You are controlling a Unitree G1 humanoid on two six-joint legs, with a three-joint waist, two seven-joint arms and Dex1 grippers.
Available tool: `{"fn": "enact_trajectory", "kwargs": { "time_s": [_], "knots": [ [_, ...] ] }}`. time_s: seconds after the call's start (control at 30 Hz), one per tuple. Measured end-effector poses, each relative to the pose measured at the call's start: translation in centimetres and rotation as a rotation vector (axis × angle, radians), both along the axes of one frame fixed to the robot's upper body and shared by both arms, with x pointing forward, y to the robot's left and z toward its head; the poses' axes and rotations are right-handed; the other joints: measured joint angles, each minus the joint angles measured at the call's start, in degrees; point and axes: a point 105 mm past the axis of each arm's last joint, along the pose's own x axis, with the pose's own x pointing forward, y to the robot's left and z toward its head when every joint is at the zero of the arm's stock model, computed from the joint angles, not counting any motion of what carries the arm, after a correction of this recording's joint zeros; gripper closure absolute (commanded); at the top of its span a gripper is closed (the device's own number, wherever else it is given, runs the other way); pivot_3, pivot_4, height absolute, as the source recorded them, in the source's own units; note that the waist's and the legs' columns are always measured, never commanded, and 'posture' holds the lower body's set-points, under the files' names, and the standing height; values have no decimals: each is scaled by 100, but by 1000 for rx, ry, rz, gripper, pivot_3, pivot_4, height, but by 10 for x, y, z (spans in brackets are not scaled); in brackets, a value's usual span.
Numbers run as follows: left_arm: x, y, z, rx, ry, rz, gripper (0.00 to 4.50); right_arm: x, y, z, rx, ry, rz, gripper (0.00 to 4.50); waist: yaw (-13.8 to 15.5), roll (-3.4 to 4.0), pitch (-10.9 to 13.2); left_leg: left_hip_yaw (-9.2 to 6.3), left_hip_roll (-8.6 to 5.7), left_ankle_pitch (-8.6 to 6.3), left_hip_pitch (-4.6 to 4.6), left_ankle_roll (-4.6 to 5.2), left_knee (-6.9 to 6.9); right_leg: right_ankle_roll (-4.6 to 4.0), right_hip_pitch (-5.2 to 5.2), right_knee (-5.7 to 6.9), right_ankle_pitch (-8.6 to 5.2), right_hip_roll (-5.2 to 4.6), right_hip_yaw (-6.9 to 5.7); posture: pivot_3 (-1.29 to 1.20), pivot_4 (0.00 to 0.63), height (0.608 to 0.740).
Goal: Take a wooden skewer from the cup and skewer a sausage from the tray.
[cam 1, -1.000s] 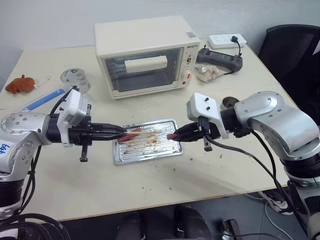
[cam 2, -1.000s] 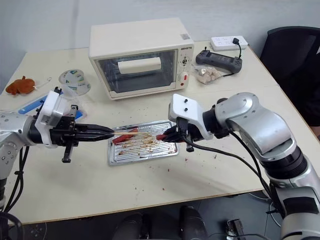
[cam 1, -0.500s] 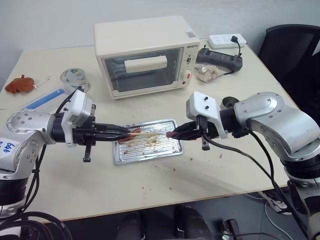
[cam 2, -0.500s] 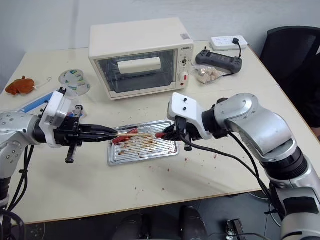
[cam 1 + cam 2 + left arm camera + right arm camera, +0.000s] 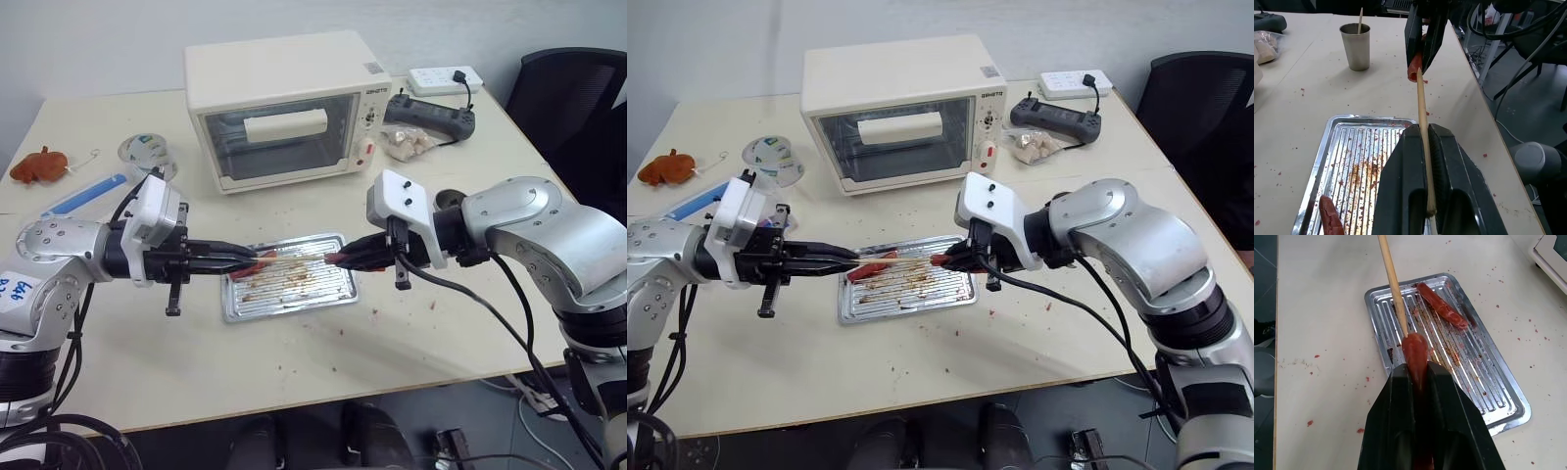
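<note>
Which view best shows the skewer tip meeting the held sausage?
Right wrist view: the wooden skewer tip touches the end of the sausage in the right gripper. Left wrist view shows it farther off; eye views show it tiny above the tray.

We see a cream toaster oven (image 5: pixel 284 103) standing at the back of the pale surface (image 5: pixel 294 372), its glass door shut and a pale handle on the outside. To its right lie a black handheld controller (image 5: pixel 431 113) and, just in front of that, a clear bag of pale lumps (image 5: pixel 404 144). A white power strip (image 5: pixel 446 78) sits at the far edge (a black cable runs from it). On the left we find a clear tape roll (image 5: pixel 147 152), a small orange-brown toy (image 5: pixel 41 164) near the edge, and a clear box with a blue strip (image 5: pixel 88 194). A black office chair (image 5: pixel 573 108) stands beyond the right corner. Red crumbs dot the surface.
</note>
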Motion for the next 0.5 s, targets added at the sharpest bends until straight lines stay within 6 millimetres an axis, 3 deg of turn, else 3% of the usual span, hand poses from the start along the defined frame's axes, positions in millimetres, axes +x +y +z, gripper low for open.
{"fn": "enact_trajectory", "kwargs": {
  "time_s": [0.5],
  "knots": [
    [5, 5, -3, 4, 15, 27, 4500, -2, 1, 2, 5, -13, 5, 4421, 0, 0, 0, 4, 0, 0, 0, 0, 1, 0, 0, 2, 0, 0, 0, 0, 150, 740]
  ]
}}
